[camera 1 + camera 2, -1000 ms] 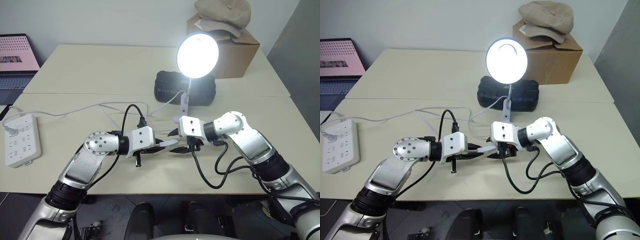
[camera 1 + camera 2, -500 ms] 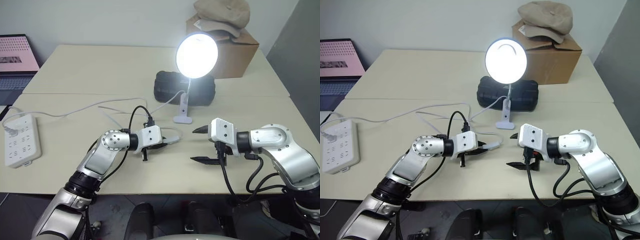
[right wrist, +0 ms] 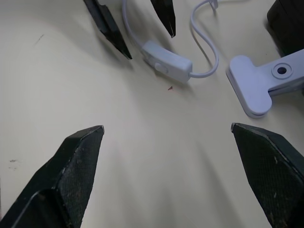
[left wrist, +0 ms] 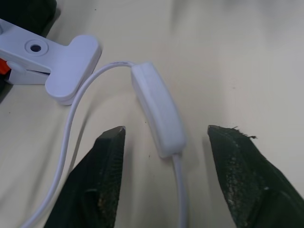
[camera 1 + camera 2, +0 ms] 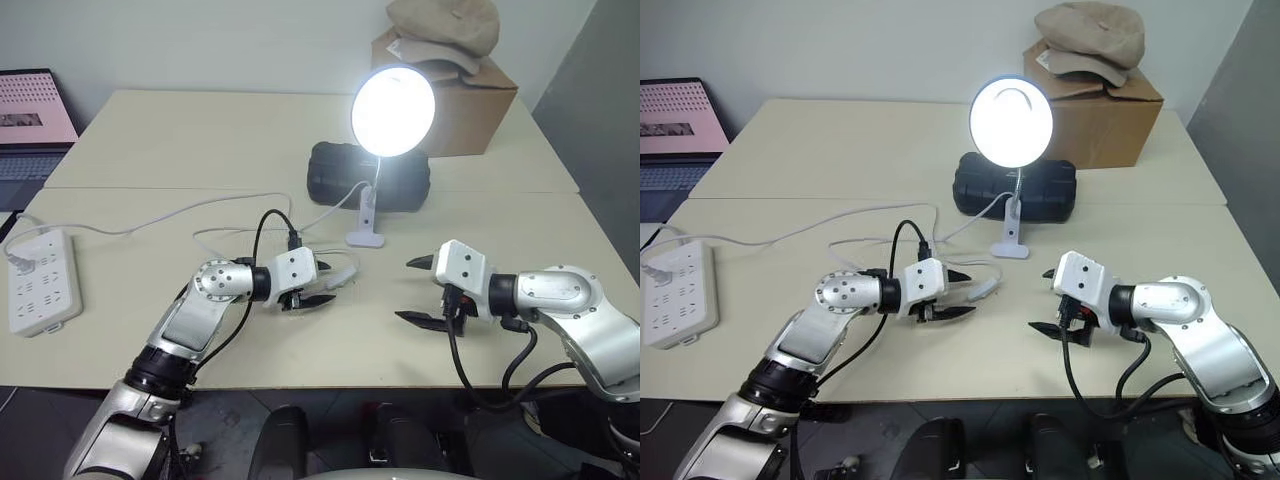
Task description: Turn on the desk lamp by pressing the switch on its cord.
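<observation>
We see the desk lamp (image 5: 393, 110) lit w/ both end effectors wide and empty; left end effector (image 4: 164, 137) straddles the switch (image 4: 158, 115), so closing could re-press it.

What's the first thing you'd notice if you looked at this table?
The desk lamp glows bright at the back of the table, in front of a cardboard box. Nearer, the left gripper is open around the switch on the cord, and the right gripper is open too, off to the right.
</observation>
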Robot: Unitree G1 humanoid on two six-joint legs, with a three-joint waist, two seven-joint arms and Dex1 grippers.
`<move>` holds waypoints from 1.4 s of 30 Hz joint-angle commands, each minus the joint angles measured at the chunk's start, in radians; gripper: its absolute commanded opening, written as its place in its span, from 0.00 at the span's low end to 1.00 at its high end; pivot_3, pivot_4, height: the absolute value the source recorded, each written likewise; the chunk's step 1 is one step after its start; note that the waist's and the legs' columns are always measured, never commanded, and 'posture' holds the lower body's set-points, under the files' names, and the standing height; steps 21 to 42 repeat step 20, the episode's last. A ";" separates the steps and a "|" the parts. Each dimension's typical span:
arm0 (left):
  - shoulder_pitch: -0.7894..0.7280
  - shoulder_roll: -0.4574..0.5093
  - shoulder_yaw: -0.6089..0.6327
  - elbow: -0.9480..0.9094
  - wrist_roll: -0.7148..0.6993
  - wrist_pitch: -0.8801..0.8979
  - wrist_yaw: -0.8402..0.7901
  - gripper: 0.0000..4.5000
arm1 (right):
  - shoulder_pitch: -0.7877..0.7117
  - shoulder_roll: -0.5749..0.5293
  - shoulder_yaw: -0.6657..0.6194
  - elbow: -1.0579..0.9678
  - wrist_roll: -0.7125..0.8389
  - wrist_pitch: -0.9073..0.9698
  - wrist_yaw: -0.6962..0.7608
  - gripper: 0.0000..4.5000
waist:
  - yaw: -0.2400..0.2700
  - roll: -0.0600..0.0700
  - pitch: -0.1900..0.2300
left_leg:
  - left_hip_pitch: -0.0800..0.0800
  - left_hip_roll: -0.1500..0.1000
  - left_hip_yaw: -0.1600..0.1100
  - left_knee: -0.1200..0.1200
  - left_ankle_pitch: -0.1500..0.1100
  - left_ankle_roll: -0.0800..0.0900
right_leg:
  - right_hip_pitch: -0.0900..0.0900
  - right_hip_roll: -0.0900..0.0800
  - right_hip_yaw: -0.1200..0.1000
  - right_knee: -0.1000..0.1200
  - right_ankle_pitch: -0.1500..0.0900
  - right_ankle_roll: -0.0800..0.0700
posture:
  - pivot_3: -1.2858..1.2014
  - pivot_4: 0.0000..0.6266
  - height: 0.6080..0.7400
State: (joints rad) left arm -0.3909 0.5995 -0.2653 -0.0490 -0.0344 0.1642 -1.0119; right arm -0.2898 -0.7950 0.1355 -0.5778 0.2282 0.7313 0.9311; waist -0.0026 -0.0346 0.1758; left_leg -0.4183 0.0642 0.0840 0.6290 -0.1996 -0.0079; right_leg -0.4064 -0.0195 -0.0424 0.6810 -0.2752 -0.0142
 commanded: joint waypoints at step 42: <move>0.582 0.097 0.576 -0.605 -0.402 0.359 0.182 0.82 | 0.139 -0.052 -0.251 0.161 0.133 -0.384 0.138 1.00 | 0.003 0.000 0.000 | 0.002 0.000 -0.001 0.000 0.000 0.000 | 0.002 -0.001 0.000 -0.001 -0.001 -0.002 | 0.52 0.24 1.00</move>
